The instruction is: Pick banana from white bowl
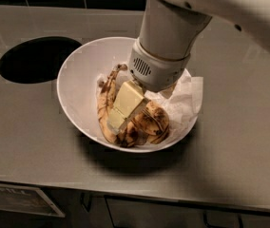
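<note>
Here, the banana (pixel 155 121) lies low in the white bowl (pixel 74 80), on the side nearer to the camera and a little to the right of the middle. It is short and plump, with many dark brown spots. It rests against a longer slim banana (pixel 103 102), which curves along the left of the pile with its stem up toward the far rim. The sloping wall probably brought the fruits together at the bottom, so they touch and overlap. I judge this makes it hard to take one alone. A crumpled white paper (pixel 186 98) lies under and behind them on the right side and reaches over the rim.

The gripper (pixel 123 109) is down over the bowl, and its pale yellow tip hovers above the pile, between the slim banana and the plump one. I cannot tell if it is released, clenched, or holding a fruit, because its own body hides that part. The white wrist (pixel 159 68) comes down steeply from the upper right and tilts toward the lower left. The thick arm (pixel 220 4) goes away over the right of the grey counter (pixel 239 146). A dark round opening (pixel 37 58) is cut in the counter at the left of the bowl, well apart from the arm.
</note>
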Robot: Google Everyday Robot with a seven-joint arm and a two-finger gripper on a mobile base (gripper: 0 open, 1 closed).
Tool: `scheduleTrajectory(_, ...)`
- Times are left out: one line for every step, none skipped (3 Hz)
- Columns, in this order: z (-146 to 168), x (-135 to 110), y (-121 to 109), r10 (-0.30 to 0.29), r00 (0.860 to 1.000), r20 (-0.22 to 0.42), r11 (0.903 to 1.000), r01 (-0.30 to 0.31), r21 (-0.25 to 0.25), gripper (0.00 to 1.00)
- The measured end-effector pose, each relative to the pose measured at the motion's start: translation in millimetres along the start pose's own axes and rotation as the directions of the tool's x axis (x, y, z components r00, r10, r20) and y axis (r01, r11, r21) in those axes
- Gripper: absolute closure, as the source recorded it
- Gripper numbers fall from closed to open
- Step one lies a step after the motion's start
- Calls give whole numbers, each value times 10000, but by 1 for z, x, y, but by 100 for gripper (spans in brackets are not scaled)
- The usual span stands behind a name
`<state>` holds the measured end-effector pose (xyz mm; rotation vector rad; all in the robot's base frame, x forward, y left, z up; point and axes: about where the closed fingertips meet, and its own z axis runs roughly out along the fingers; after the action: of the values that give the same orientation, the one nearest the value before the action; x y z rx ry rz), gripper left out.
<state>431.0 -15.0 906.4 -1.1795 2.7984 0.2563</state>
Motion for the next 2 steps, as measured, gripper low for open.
scheduleTrajectory(5, 4, -6, 79, 9996, -283, 9999, -75, 137, 13)
scheduleTrajectory(8, 7, -10, 128, 9991, -398, 9995, -117, 283, 16)
